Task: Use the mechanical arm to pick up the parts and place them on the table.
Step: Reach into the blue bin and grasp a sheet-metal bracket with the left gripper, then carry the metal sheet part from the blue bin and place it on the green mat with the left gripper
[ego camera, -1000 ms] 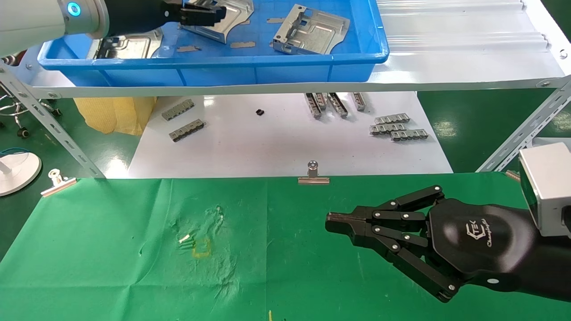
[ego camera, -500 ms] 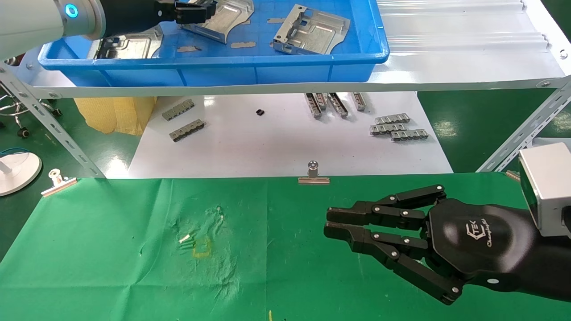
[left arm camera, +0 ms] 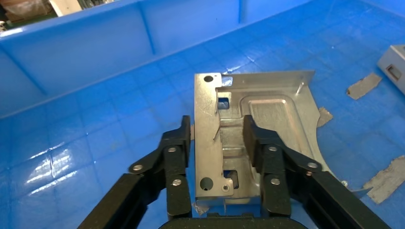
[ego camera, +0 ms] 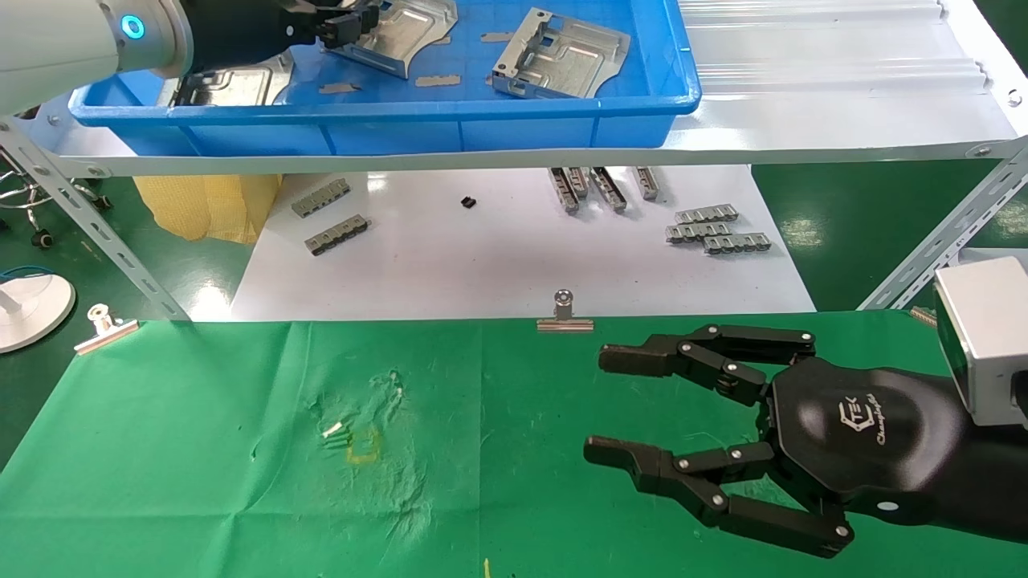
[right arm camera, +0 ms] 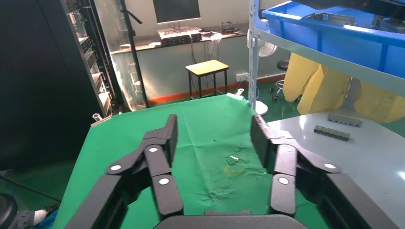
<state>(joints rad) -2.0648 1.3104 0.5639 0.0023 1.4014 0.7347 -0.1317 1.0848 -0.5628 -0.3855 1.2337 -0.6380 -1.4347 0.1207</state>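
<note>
Head view — wrinkled green table (ego camera: 201,482) below blue tray (ego camera: 482,112).

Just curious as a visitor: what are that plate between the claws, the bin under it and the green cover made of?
Plate: seemingly thin sheet metal, dull silver, with pressed grooves and punched holes. Bin: likely moulded plastic, glossy blue. Green cover: looks like cloth, being matte and creased.

sheet-metal plates in the blue tray (ego camera: 562,128): 3, at (ego camera: 401,32), (ego camera: 562,56), (ego camera: 233,84) | thin grey strips in there: about 4 | ridged grey bars on the white sheet (ego camera: 498,257): 9ish, 2 left, 7 right | binder clips on the green cloth (ego camera: 201,482): at least 3 | black two-finger grippers: 2
</note>
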